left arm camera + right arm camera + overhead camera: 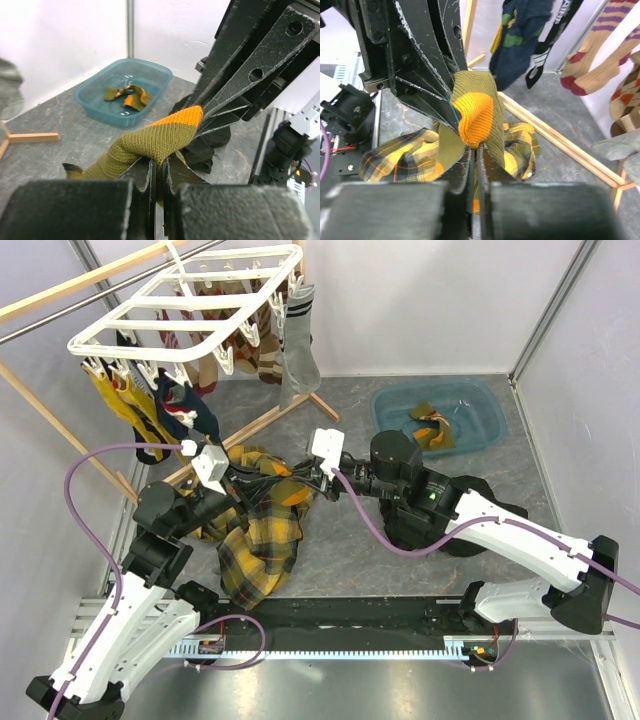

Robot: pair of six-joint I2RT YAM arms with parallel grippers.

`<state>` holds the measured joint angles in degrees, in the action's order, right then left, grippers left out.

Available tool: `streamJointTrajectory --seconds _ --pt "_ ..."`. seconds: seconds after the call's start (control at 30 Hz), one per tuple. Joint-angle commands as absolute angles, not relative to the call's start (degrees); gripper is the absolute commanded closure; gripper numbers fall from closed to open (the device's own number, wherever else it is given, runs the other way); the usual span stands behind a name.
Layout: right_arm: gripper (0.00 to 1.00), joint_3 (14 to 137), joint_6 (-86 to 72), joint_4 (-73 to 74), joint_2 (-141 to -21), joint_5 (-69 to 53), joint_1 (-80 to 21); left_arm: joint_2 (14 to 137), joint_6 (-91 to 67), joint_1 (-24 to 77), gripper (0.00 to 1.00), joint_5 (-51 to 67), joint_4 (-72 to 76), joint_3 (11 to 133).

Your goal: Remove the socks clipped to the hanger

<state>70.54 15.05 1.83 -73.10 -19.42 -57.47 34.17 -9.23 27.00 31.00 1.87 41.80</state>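
The left gripper (159,172) and right gripper (476,150) both pinch one olive-orange sock (150,140).
Each set of jaws is closed tight on it (orange tip showing between them), above the yellow plaid cloth (262,540) near the middle of the table (330,565); other socks (130,410) hang clipped on the hanger (190,310) over the far-left corner.

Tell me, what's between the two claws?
An olive sock with an orange toe. The left claw pinches its olive part, and the right claw pinches it by the toe end. Both wrist views show it.
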Motion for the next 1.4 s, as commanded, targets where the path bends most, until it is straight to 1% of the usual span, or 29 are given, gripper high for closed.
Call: streamJointTrajectory --seconds 0.0,0.13,0.27,0.33,0.4,0.43,0.5,0.53,0.6,0.63,0.67,0.73,0.8,0.83,0.9,0.93,1.1,1.23,1.37 --pt "1.0 72.0 15.8 -3.5 -73.0 -17.1 -57.8 33.9 -10.5 27.4 0.96 31.3 4.0 42.0" --pt "1.0 69.7 16.2 -3.6 -72.0 -14.5 -57.8 33.4 -10.6 27.4 0.94 29.4 4.0 41.9" --pt "1.0 67.6 15.3 -6.3 -69.8 -12.0 -57.8 33.5 -11.0 27.4 0.8 28.3 4.0 41.8" --pt "1.0 66.1 14.9 -8.0 -68.7 -10.8 -57.8 33.5 -11.1 27.4 0.76 28.5 4.0 41.8" --pt "1.0 65.2 14.7 -10.1 -67.4 -9.8 -57.8 33.6 -11.2 27.4 0.68 28.4 4.0 41.8" --pt "1.0 65.0 14.6 -11.6 -67.0 -8.3 -57.8 33.6 -11.2 27.4 0.61 28.3 4.0 41.8" --pt "1.0 64.3 14.0 -13.3 -66.2 -5.9 -57.8 33.7 -11.3 27.4 0.55 28.2 4.0 41.8" --pt "1.0 64.1 13.8 -14.7 -65.8 -2.9 -57.8 33.8 -11.3 27.4 0.52 28.1 4.0 41.7" --pt "1.0 63.3 13.8 -16.3 -65.6 2.0 -57.8 33.7 -11.2 27.4 0.48 28.0 4.0 41.8" --pt "1.0 63.1 14.1 -17.9 -65.4 4.6 -57.7 33.7 -11.2 27.4 0.35 27.9 4.0 41.7" --pt "1.0 62.8 14.8 -18.4 -65.4 9.9 -57.5 33.6 -11.1 27.4 0.32 27.5 3.9 41.7" --pt "1.0 63.2 15.6 -18.0 -65.9 14.3 -55.9 33.4 -11.1 27.4 0.29 26.7 3.9 41.6" --pt "1.0 64.7 15.0 -16.4 -66.4 16.0 -53.7 33.5 -11.1 27.4 0.28 25.9 3.7 41.7" --pt "1.0 65.0 13.6 -15.0 -66.6 16.1 -51.0 33.5 -11.0 27.4 0.26 25.5 3.5 41.7" --pt "1.0 65.6 12.6 -14.3 -66.9 15.8 -47.9 33.5 -10.9 27.4 0.15 25.0 3.3 41.7" --pt "1.0 65.7 11.7 -13.2 -67.3 15.6 -44.7 33.6 -11.0 27.4 0.1 24.4 3.3 41.7" --pt "1.0 67.6 9.1 -11.3 -71.1 18.9 -34.7 33.5 -10.9 27.4 0.01 22.2 2.7 42.0" --pt "1.0 68.6 5.5 -10.5 -76.9 19.5 -26.0 33.6 -11.0 27.4 0.01 20.1 2.5 41.9" --pt "1.0 69.4 1.7 -11.9 -82.0 20.0 -20.0 33.7 -10.7 27.4 0.01 19.8 1.9 42.3"
